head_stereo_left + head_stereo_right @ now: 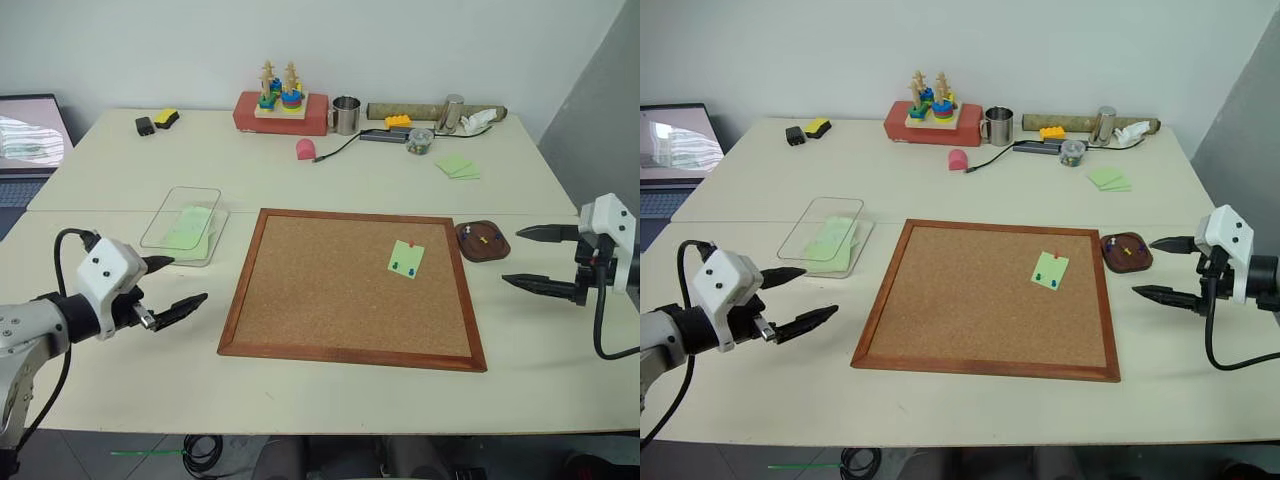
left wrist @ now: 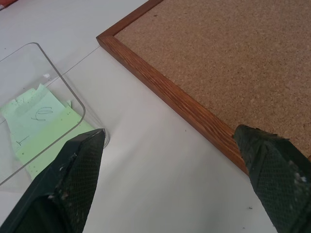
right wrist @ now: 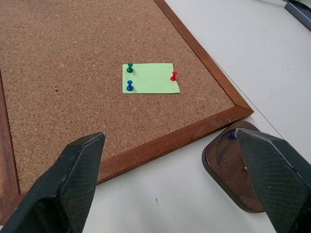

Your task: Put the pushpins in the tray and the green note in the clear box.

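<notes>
A clear box (image 1: pixel 183 226) beside the corkboard's (image 1: pixel 350 285) left edge holds green paper notes, and a small dark tray (image 1: pixel 483 241) off the board's far right corner holds a few pushpins. A pale green note (image 3: pixel 150 78) sits pinned near that corner by red, blue and green pushpins (image 3: pixel 129 86). The left gripper (image 1: pixel 172 286) and right gripper (image 1: pixel 535 257) hover open and empty.
</notes>
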Tool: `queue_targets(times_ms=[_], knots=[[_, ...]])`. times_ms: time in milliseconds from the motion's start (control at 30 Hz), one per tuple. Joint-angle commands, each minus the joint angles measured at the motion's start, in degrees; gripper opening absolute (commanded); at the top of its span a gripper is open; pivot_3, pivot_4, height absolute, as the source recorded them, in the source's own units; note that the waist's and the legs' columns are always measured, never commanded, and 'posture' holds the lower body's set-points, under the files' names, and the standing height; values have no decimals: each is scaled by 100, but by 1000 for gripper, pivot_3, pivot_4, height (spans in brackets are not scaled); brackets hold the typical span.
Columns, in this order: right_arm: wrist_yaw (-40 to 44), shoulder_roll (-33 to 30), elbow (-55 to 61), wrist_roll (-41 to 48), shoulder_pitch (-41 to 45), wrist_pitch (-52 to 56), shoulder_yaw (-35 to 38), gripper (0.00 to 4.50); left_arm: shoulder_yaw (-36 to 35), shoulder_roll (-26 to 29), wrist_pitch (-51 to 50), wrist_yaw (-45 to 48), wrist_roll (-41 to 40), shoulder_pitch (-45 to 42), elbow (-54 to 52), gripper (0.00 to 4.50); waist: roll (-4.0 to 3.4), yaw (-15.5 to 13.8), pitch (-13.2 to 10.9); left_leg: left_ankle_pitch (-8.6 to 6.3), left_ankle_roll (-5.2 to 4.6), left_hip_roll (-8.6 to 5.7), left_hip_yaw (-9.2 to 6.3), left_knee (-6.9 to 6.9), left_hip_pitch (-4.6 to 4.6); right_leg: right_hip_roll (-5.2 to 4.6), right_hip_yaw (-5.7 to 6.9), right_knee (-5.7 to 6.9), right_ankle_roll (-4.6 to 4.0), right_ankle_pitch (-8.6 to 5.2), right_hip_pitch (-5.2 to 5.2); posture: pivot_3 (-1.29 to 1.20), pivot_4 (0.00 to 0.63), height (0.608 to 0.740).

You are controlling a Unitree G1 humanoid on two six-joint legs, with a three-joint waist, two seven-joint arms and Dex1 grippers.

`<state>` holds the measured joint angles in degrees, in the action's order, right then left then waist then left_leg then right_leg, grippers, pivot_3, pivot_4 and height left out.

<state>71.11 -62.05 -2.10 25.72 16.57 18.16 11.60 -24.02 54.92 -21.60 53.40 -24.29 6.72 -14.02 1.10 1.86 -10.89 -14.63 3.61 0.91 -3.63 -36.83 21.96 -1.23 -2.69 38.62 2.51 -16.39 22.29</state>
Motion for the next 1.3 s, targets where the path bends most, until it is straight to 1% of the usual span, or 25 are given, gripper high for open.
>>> queue_targets(times_ms=[33, 200, 567, 633, 700, 833, 900, 967, 1033, 1100, 1200, 1300], knots=[[-6, 17, -7, -89, 92, -89, 34, 4486, -160, -24, 222, 70, 26, -38, -23, 4500, 0, 0, 0, 0, 0, 0, 0, 0, 0, 0, 0, 0, 0, 0, 0, 0, 150, 740], [-17, 62, -56, -63, 138, -51, 62, 4486, -80, 87, 199, 90, 197, 37, -69, 4500, 0, 0, 0, 0, 0, -1, 1, -1, 0, 0, -1, 0, -17, 10, 0, 0, 150, 740], [-142, 237, 44, -98, -64, -199, 209, 4486, 82, -65, 69, 24, 187, -151, -270, 4500, 0, 0, 0, 0, 0, -1, 0, -1, 0, 0, 0, 2, -19, 12, 0, 0, 150, 740], [-193, 266, 117, -53, -159, -116, 269, 4486, 56, -86, 187, 154, 93, -194, -242, 4500, 0, -1, 0, 0, 0, -1, 1, -2, 0, 0, -1, 1, -21, 12, 0, 0, 150, 740], [-196, 291, 67, -32, -193, -94, 317, 4486, 5, -52, 78, 241, -45, -307, -201, 4500, 0, -2, 0, 0, 0, -1, 1, -2, 1, 0, 0, 2, -21, 13, 0, 0, 150, 740], [-271, 366, 173, -50, -227, -132, 347, 4486, 58, 107, 32, 413, -24, -475, -67, 4500, 0, 8, 0, 0, 0, -1, 1, -4, -1, 1, -1, 9, -21, 13, 0, 0, 150, 740], [-401, 432, 451, -23, -252, -58, 315, 4486, 35, 144, 15, 494, -66, -583, 114, 4500, 0, 9, 0, 0, 0, -1, 1, -4, -3, 2, -1, 12, -21, 13, 0, 0, 150, 740], [-445, 449, 598, -40, -251, -42, 279, 4486, 156, 70, -176, 419, -173, -809, 71, 4500, 0, 11, 0, 0, 0, -1, 0, -5, -5, 4, -1, 16, -19, 11, 0, 0, 150, 740], [-670, 391, 1138, -112, -286, 255, 165, 4486, 222, 85, -304, 543, -316, -984, 49, 4500, 0, 4, 0, 0, 0, -1, -1, -7, -3, 4, 0, 17, -17, 10, 0, 0, 150, 740], [-787, 341, 1423, -56, -304, 549, 175, 4486, 433, 44, -506, 518, -407, -1237, -59, 4500, 0, 0, 0, 0, 0, -2, -1, -8, -2, 2, -1, 17, -17, 11, 0, 0, 150, 740], [-812, 302, 1560, -124, -425, 598, 233, 4486, 686, 7, -773, 502, -529, -1458, -231, 4500, 1, -11, 0, 0, 0, -3, -6, -9, 0, 3, 3, 17, -16, 10, -1, 0, 150, 740], [-741, 294, 1656, -14, -573, 635, 413, 4486, 1036, -64, -725, 559, -474, -1703, -237, 4500, 2, -9, -1, 0, 0, -6, -6, -9, 1, 1, 1, 15, -17, 11, -1, 0, 150, 740]])
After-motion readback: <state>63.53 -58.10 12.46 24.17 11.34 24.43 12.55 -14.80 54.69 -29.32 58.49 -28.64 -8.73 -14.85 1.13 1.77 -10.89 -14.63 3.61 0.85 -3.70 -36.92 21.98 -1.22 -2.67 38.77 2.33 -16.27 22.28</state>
